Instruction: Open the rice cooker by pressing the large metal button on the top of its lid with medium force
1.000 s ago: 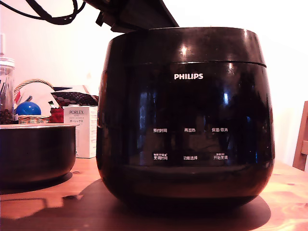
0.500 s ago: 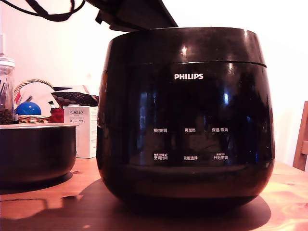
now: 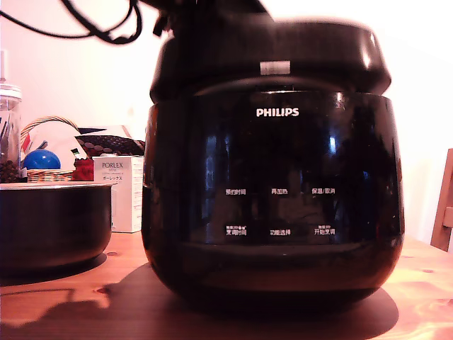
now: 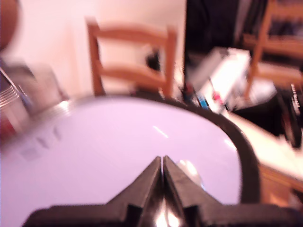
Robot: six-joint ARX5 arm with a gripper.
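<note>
The glossy black rice cooker (image 3: pixel 272 205) with its white PHILIPS logo fills the middle of the exterior view. Its lid (image 3: pixel 269 57) stands lifted off the body and motion-blurred, with a gap and a pale grey patch (image 3: pixel 274 67) showing at the front seam. Part of the dark arm (image 3: pixel 212 10) shows just above the lid toward the exterior view's left. In the wrist view my gripper (image 4: pixel 162 163) is shut with nothing between its fingers, its tips close over the lid's shiny top (image 4: pixel 118 151). A blurred bright glint beside the tips may be the metal button; I cannot tell.
A dark low pot (image 3: pixel 53 227) sits at the exterior view's left on the wooden table (image 3: pixel 71 304). Behind it are a white box (image 3: pixel 117 191), a basket with a blue ball (image 3: pixel 41 160) and a glass jar (image 3: pixel 8 134). Black cables (image 3: pixel 92 28) hang above. A wooden chair (image 4: pixel 132 61) stands beyond the cooker.
The lid, shut flush on the body before, has sprung upward and is blurred in motion. The arm and cables above it have shifted slightly toward the exterior view's right.
</note>
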